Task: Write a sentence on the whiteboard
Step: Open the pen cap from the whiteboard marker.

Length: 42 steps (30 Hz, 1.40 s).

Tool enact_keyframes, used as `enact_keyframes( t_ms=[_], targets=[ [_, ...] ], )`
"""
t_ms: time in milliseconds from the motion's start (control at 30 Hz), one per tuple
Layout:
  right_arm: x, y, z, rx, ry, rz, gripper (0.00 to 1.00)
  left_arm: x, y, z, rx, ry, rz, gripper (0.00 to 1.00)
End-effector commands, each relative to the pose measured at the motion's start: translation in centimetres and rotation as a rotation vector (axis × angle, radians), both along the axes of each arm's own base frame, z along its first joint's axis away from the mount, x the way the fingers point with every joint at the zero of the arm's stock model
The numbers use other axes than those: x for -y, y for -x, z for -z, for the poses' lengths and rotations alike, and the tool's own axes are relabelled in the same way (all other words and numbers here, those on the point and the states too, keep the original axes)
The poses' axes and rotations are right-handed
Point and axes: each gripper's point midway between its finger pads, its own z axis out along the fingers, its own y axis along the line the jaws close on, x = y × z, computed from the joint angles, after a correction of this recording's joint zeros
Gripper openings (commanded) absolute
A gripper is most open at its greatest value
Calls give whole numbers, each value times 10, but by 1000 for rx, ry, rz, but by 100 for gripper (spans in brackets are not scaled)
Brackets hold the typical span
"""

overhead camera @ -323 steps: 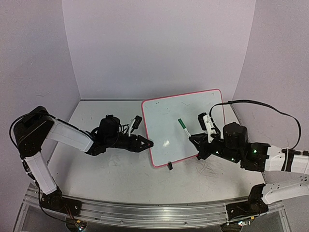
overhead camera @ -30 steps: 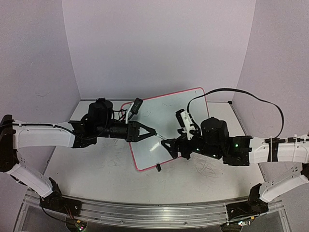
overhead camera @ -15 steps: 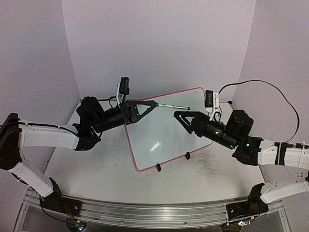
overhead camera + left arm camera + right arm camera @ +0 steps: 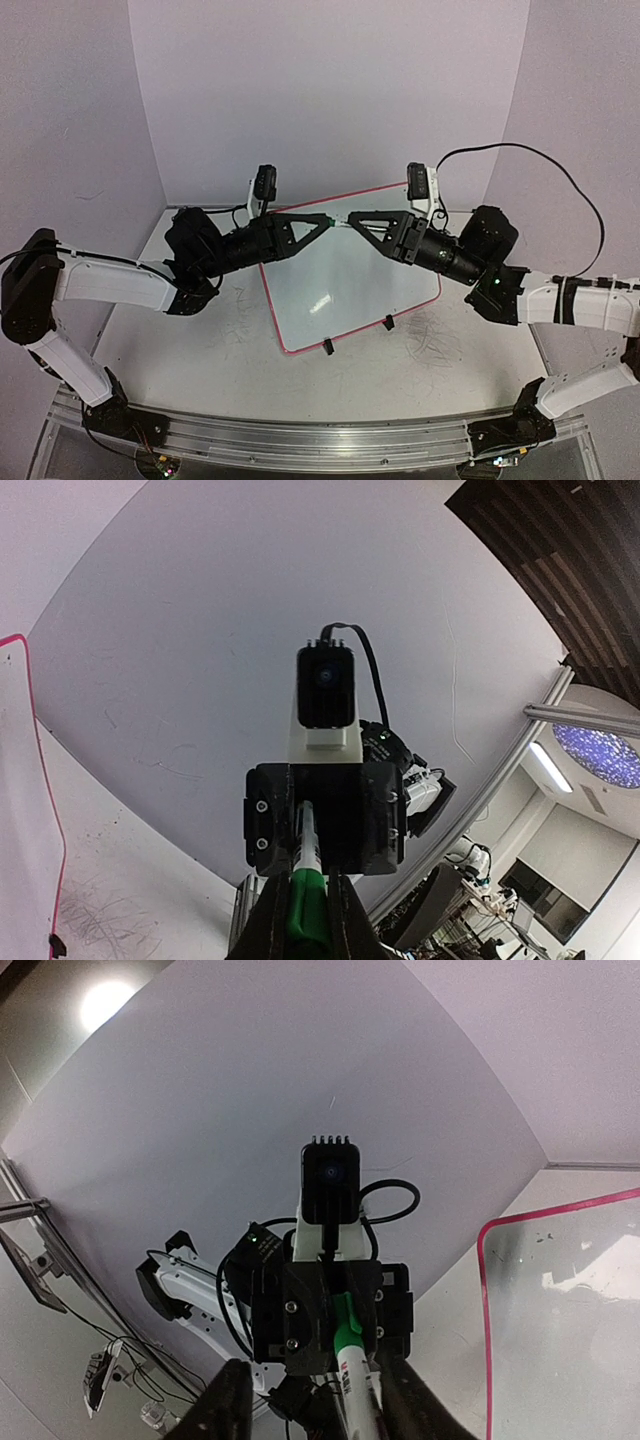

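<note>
The whiteboard (image 4: 350, 290) lies flat on the table, pink-red framed, with two black clip feet at its near edge; its corner also shows in the right wrist view (image 4: 570, 1310) and the left wrist view (image 4: 20, 780). No sentence is in view on its white face. Both arms are raised above its far edge, tip to tip. My left gripper (image 4: 325, 218) (image 4: 305, 905) is shut on the green cap end of a marker (image 4: 338, 220) (image 4: 303, 920). The marker's white barrel (image 4: 352, 1380) runs between the fingers of my right gripper (image 4: 352, 222) (image 4: 315, 1385), which stand apart around it.
Faint grey scribbles (image 4: 430, 345) mark the tabletop right of the board and more (image 4: 235, 325) to its left. Purple walls close in the back and both sides. A black cable (image 4: 560, 190) loops over the right arm. A metal rail (image 4: 320, 440) runs along the near edge.
</note>
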Motion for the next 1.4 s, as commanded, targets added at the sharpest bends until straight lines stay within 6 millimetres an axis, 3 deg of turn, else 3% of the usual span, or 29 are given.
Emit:
enact_keyframes(
  t_ms=[0, 200, 467, 700, 833, 1000, 1167, 1300, 1367],
  targets=[
    [1, 3, -20, 51, -44, -39, 33, -3, 15, -17, 58, 53, 48, 0],
    [-8, 5, -13, 58, -14, -101, 35, 1, 17, -11, 60, 37, 72, 0],
    [-11, 1, -16, 66, -9, -105, 19, 3, 17, -6, 55, 25, 85, 0],
    [-13, -1, -11, 60, 11, -106, 25, 0, 18, -7, 66, 28, 76, 0],
    [-7, -5, -7, 50, 29, -78, 47, -4, 16, -7, 69, 29, 57, 0],
    [0, -8, 3, 45, 86, -47, 52, -8, 14, -3, 58, 18, 55, 0],
    [0, -8, 4, 56, 117, -49, 41, -7, 13, 2, 51, 4, 67, 0],
    [1, -7, 2, 65, 117, -55, 21, -7, 11, 5, 45, -4, 65, 0],
    [0, -5, 1, 71, 117, -65, 21, -9, 9, 5, 42, -5, 59, 0]
  ],
)
